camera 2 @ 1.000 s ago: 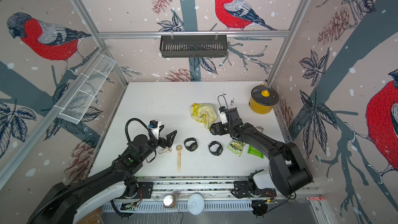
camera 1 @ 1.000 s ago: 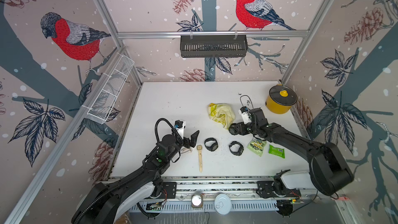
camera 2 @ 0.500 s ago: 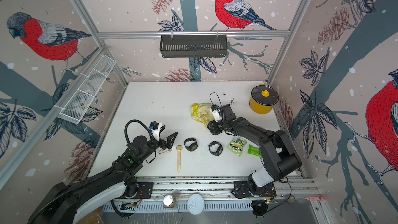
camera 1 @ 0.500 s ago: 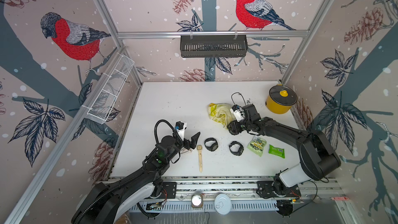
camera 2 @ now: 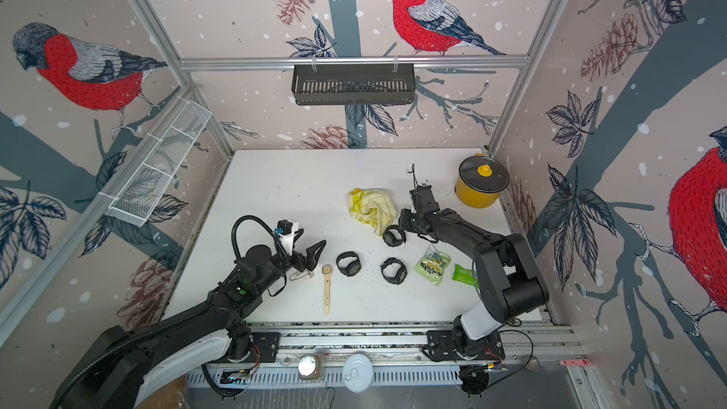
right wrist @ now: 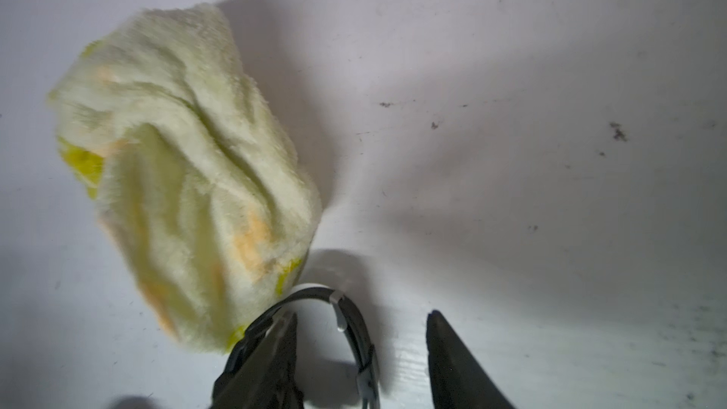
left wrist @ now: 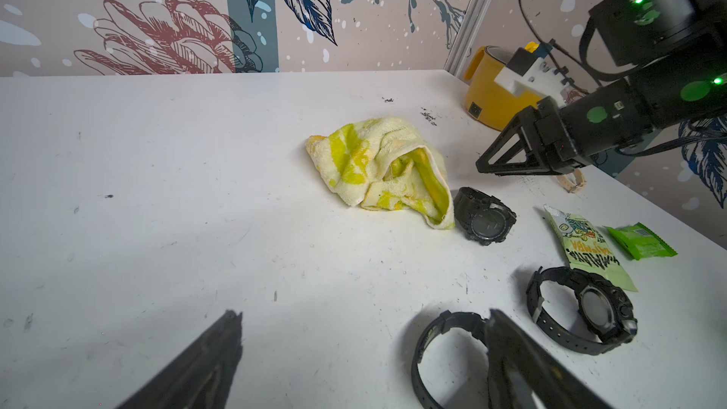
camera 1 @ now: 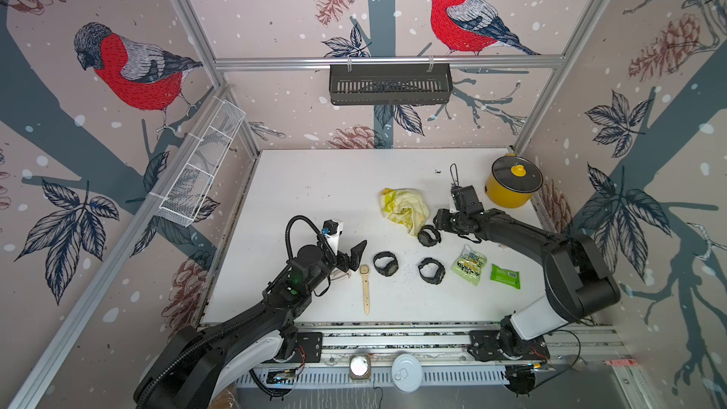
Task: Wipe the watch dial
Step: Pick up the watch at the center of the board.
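A black watch [camera 1: 428, 236] lies on the white tabletop [camera 1: 314, 198], touching the near edge of a crumpled yellow cloth [camera 1: 405, 208]. The right gripper [camera 1: 436, 226] is right at it. In the right wrist view its jaws stand apart with one side of the strap between them (a gap shows beside the strap, so nothing is clamped). The left gripper [camera 1: 352, 257] hangs over the tabletop, its jaws spread wide and empty, just beside a beige-strapped watch [camera 1: 365, 285]. A second black watch [camera 1: 385, 264] and a third black watch [camera 1: 432, 270] lie between the arms. Two green snack packets [camera 1: 468, 265] lie near the right arm, and a lidded yellow pot [camera 1: 511, 186] stands in the far right corner.
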`<state>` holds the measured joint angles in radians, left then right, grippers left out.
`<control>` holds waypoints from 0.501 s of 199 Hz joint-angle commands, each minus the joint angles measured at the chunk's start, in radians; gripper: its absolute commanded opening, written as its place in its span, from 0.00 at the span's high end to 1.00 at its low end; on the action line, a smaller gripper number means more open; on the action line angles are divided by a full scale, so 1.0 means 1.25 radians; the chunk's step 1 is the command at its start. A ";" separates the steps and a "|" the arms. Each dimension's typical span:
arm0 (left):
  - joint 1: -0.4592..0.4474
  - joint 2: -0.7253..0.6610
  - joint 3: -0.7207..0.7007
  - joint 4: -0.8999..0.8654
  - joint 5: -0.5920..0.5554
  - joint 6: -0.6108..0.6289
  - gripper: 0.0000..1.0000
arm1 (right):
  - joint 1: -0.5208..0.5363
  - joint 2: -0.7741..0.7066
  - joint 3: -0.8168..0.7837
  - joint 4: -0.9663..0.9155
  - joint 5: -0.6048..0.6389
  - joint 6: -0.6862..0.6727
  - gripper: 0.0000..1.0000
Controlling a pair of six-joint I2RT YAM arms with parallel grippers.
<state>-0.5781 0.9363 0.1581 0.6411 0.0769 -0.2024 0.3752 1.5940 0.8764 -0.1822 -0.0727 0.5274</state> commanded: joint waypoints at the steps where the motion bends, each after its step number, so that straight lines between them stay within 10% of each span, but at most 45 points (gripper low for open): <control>1: 0.000 0.004 0.013 0.020 0.009 0.004 0.04 | 0.023 0.046 0.030 -0.072 0.082 0.003 0.47; 42: 0.000 -0.003 0.012 0.017 0.006 0.005 0.04 | 0.040 0.129 0.061 -0.080 0.038 -0.039 0.50; 100: 0.000 -0.006 0.013 0.014 0.008 0.008 0.04 | 0.047 0.150 0.063 -0.043 -0.002 -0.014 0.82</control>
<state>-0.5781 0.9337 0.1684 0.6369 0.0776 -0.2020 0.4309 1.7859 0.9703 -0.1734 -0.0284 0.4923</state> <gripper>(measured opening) 0.955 0.215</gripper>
